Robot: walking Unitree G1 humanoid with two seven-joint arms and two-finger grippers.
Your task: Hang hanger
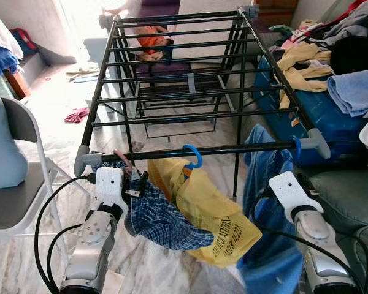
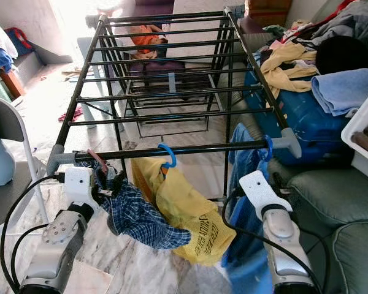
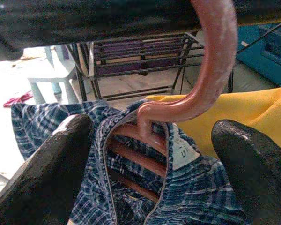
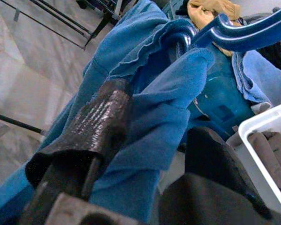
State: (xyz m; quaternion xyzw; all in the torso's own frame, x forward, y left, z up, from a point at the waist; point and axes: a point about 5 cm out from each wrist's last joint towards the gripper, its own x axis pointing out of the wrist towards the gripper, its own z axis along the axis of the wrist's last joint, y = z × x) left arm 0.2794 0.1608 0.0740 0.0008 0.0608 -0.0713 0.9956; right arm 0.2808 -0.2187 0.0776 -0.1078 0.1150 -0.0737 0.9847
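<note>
Three hangers are on the front rail (image 1: 233, 149) of the drying rack (image 1: 178, 67) right now: a pink hanger (image 3: 210, 70) on the robot's left carrying a plaid shirt (image 1: 165, 217), a blue hanger (image 1: 194, 157) in the middle with a yellow garment (image 1: 211, 214), and another blue hanger (image 1: 296, 147) at the right end holding blue clothes (image 1: 264, 177).

The left claw (image 1: 134, 177) sits just under the rail, and in its wrist view the fingers (image 3: 51, 159) stand wide on either side of the plaid collar, gripping nothing. The pink hook is curled over the rail, so my read is this hanger is essentially hung and the claw only needs to back away cleanly without dragging the shirt.

The right claw (image 4: 150, 159) is down among the blue clothes, its fingers apart with blue fabric lying between them; whether it actually pinches that cloth I cannot tell.

As for writing: there is dark print on the yellow garment, too skewed to read with confidence, and a small white tag (image 3: 183, 152) inside the plaid collar with a mark too blurred to make out.
</note>
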